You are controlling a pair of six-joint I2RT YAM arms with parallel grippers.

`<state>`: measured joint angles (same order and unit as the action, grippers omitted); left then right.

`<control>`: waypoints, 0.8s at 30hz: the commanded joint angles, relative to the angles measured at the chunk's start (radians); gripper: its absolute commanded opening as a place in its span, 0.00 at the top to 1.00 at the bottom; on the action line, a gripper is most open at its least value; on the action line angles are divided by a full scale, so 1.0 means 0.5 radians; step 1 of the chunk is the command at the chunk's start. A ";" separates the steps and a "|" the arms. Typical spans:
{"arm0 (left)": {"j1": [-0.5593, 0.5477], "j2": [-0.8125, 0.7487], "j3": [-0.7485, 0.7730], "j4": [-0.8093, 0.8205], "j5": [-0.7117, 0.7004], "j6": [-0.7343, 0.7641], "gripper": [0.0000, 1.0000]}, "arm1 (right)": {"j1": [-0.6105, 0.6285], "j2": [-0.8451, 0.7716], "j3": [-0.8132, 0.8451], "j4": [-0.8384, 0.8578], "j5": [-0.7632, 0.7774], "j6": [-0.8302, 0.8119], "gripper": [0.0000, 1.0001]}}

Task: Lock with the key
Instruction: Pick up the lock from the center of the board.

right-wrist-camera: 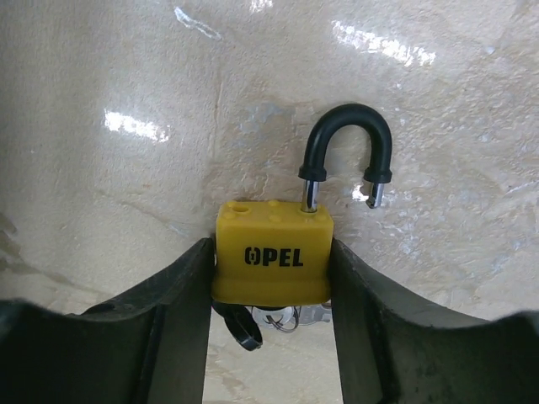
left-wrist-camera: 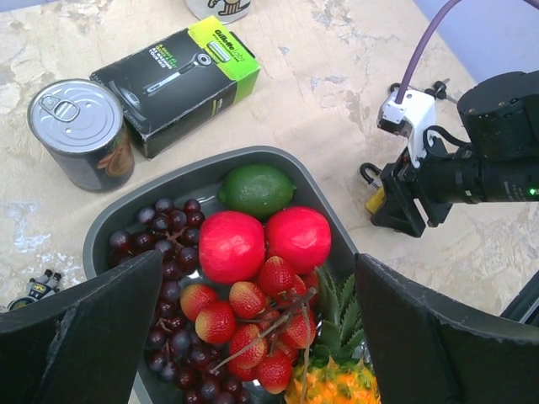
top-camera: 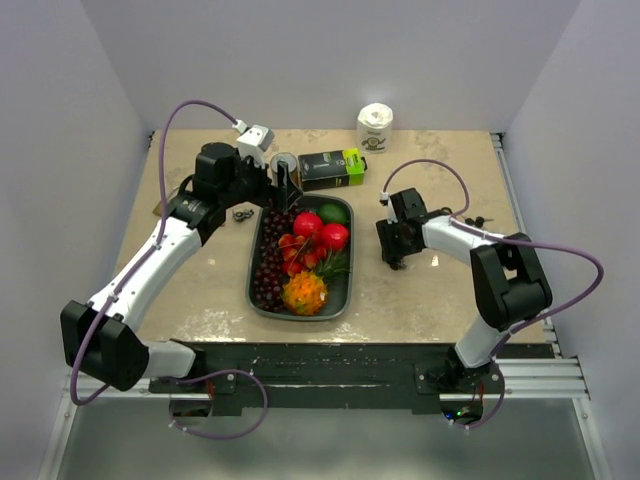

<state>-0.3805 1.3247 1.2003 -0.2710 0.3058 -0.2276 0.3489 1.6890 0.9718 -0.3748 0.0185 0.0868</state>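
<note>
- Right end effector clamps the yellow padlock by its sides.
- Shackle unlatched, pointing away from that end effector.
- Likely the key hangs under the padlock, half hidden.
- Left end effector gapes above a tray.

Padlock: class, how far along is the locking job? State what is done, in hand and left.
Done: the right gripper clamps the yellow padlock. In hand: the left gripper hangs open and empty above the fruit tray. Left: the shackle stands open, one leg out of the body, so closing and locking it probably remain.
</note>
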 commanded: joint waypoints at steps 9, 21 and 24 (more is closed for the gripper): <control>0.009 0.008 0.060 0.017 0.431 0.353 0.01 | -0.029 -0.349 0.084 -0.072 -0.101 -0.409 1.00; 0.006 -0.121 -0.286 0.683 1.219 0.933 0.07 | -0.155 -0.899 0.427 -0.986 -1.319 -1.620 1.00; -0.064 -0.149 -0.406 0.861 1.342 1.120 0.11 | -0.149 -0.936 0.507 -1.210 -1.622 -1.786 1.00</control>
<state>-0.3813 1.2858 1.0534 -0.0189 0.7986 0.1577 0.2691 1.2560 1.1442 -0.7879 -0.4919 -0.5823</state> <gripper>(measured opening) 0.909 0.533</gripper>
